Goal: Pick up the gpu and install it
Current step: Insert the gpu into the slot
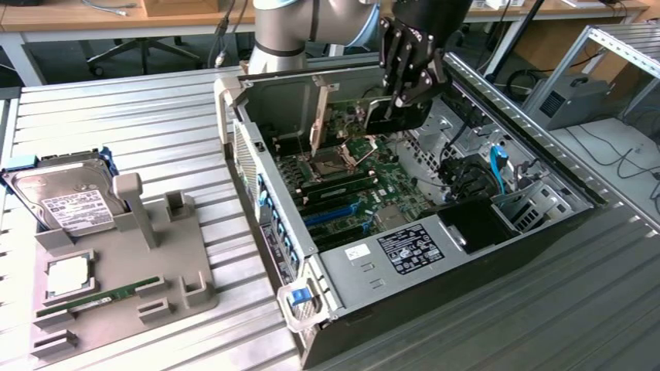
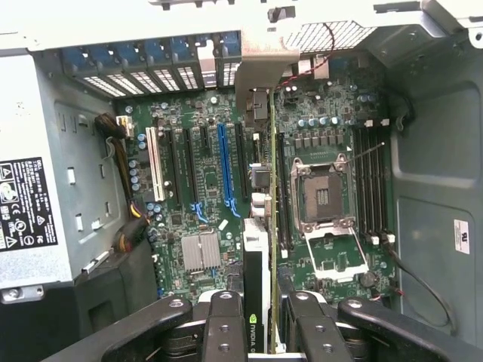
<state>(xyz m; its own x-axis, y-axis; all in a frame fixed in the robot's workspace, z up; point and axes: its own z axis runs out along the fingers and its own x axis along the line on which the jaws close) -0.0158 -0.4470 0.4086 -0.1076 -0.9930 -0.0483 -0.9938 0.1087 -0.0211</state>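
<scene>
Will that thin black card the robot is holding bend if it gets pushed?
Probably not much: the gpu looks straight and flat where it is held in the gripper, so it is likely stiff. It seems fragile, though: its edge shows bare circuit board, so a hard push might crack something. Being so thin, it would probably tip over if stood on edge.

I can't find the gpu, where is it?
In the exterior view, the gpu hangs in the gripper above the motherboard of the open computer case.
</scene>
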